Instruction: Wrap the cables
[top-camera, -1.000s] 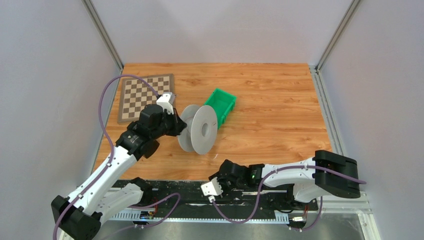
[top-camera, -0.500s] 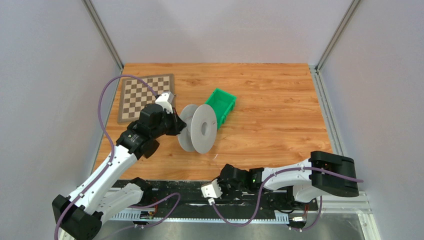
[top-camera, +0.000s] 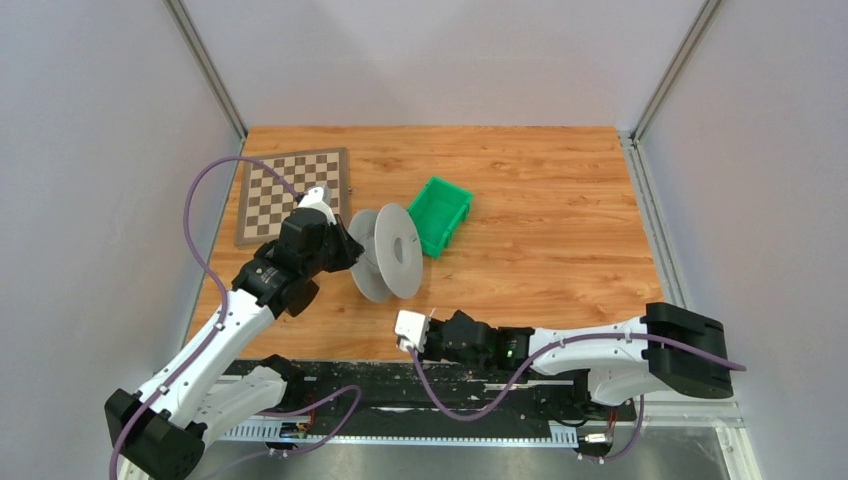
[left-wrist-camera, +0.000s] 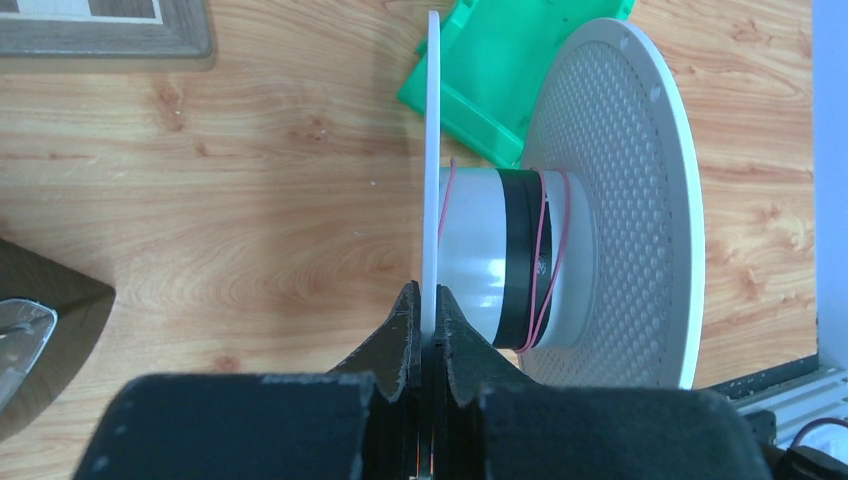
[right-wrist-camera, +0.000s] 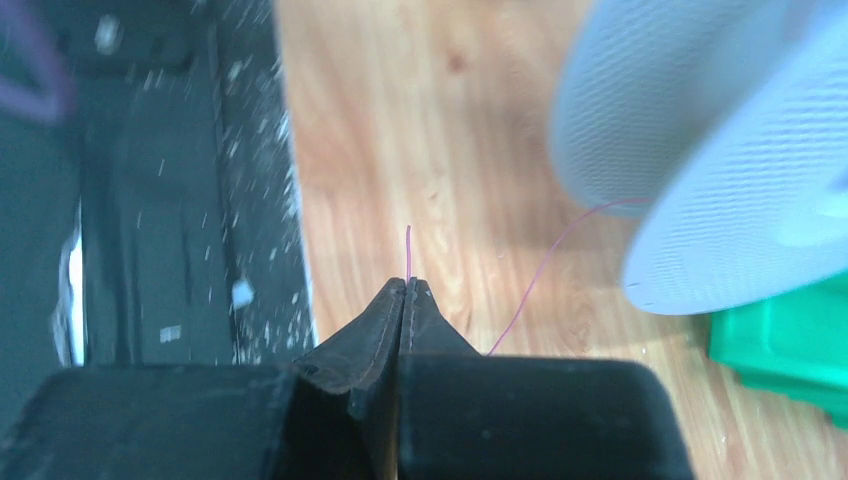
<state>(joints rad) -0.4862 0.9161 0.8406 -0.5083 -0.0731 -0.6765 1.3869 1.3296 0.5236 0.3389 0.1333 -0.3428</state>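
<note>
A chessboard (top-camera: 270, 205) (far left) and green bin (top-camera: 441, 214) lie on the wooden table (top-camera: 560, 220).

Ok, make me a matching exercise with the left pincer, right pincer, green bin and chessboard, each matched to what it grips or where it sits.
1 left pincer
2 right pincer
3 green bin
4 chessboard

A far left of the table
B shut on the thin wire
C just beyond the spool
D shut on the rim of a spool disc

Pairs: 1-D, 2-B, 3-C, 4-A.
</note>
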